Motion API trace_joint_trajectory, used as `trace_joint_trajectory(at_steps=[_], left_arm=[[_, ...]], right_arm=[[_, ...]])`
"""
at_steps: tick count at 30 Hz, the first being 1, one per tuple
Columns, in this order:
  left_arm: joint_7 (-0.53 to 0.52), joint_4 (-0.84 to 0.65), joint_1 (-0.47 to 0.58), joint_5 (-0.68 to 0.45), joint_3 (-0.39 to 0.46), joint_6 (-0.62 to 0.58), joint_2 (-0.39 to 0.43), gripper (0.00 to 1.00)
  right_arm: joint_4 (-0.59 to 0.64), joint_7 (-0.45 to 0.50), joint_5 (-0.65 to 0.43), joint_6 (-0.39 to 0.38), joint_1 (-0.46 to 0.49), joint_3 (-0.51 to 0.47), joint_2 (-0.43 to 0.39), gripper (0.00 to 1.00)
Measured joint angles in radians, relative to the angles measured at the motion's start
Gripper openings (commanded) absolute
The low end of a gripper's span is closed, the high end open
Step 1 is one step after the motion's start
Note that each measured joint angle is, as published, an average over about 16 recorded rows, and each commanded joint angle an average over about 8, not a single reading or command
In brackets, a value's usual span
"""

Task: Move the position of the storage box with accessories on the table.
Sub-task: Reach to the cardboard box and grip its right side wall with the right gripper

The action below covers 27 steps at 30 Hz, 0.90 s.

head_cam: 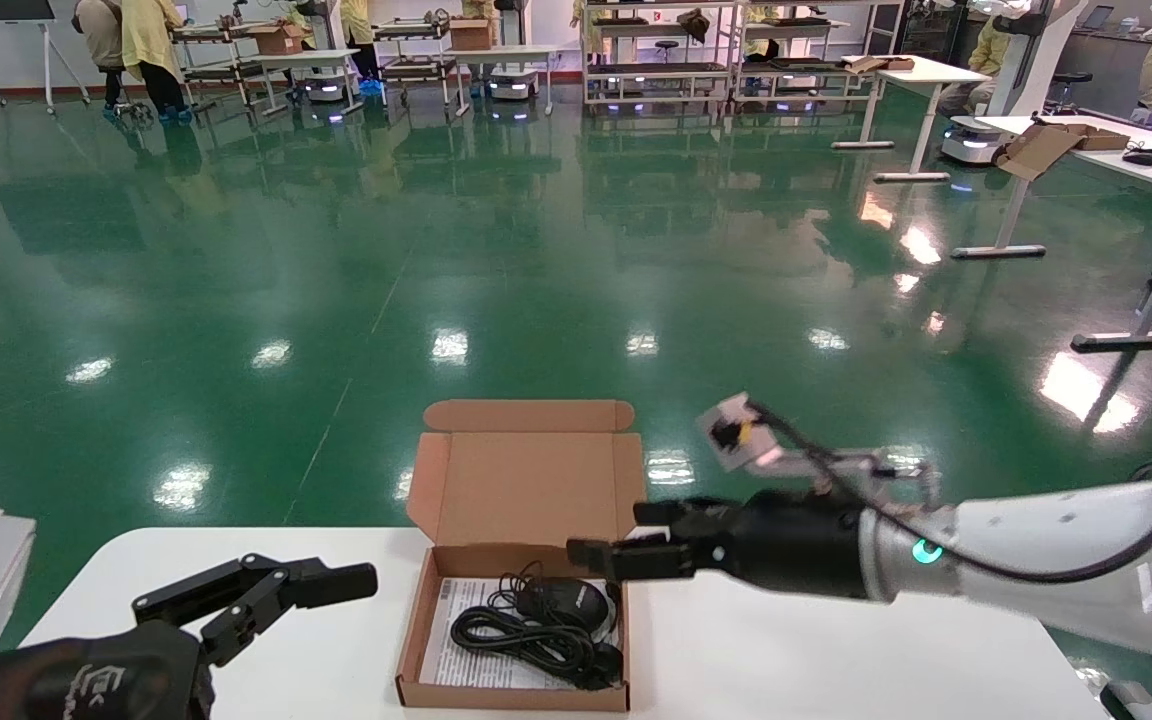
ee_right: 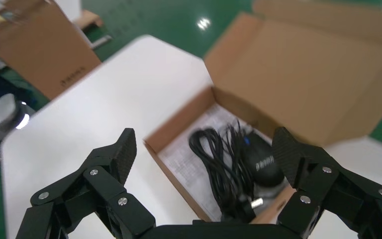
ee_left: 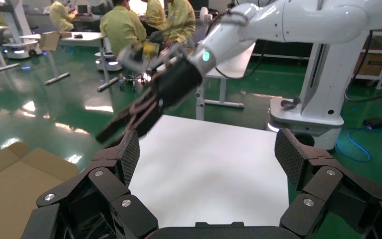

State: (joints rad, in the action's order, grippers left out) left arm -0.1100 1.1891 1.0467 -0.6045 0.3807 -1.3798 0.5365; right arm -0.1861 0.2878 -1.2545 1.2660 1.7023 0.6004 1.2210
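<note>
The brown cardboard storage box (head_cam: 416,640) stands open on the white table (head_cam: 816,650), lid (head_cam: 526,480) raised at the back. Inside lie a black mouse (head_cam: 564,600), its coiled cable (head_cam: 526,640) and a white printed sheet (head_cam: 456,650). My right gripper (head_cam: 606,545) is open, held above the box's right rear corner, touching nothing. In the right wrist view the box (ee_right: 179,124), mouse (ee_right: 263,162) and cable (ee_right: 219,169) lie below the open gripper (ee_right: 204,154). My left gripper (head_cam: 336,585) is open and empty, left of the box; its wrist view (ee_left: 206,154) shows bare table.
The table's far edge runs just behind the box, with green floor beyond. Other white desks (head_cam: 1136,150) with cardboard boxes stand far right, racks and people at the back. In the left wrist view the right arm (ee_left: 179,84) reaches over the table.
</note>
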Motion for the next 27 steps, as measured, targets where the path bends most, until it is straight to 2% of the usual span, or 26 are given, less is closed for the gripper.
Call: trace_joint_trajectory(at_steps=[7, 14, 22, 27], left_arm=[[0.000, 0.000, 0.000, 0.000, 0.000, 0.000, 0.000, 1.00], [0.000, 0.000, 0.000, 0.000, 0.000, 0.000, 0.000, 1.00], [0.000, 0.000, 0.000, 0.000, 0.000, 0.000, 0.000, 1.00], [0.000, 0.000, 0.000, 0.000, 0.000, 0.000, 0.000, 1.00]], right_arm=[[0.066, -0.023, -0.012, -0.048, -0.001, 0.006, 0.039, 1.00], [0.106, -0.013, -0.020, -0.071, 0.008, 0.011, 0.012, 1.00], [0.190, 0.110, -0.048, -0.144, 0.038, 0.028, -0.019, 1.00], [0.256, 0.231, -0.074, -0.218, 0.060, 0.046, 0.005, 1.00]])
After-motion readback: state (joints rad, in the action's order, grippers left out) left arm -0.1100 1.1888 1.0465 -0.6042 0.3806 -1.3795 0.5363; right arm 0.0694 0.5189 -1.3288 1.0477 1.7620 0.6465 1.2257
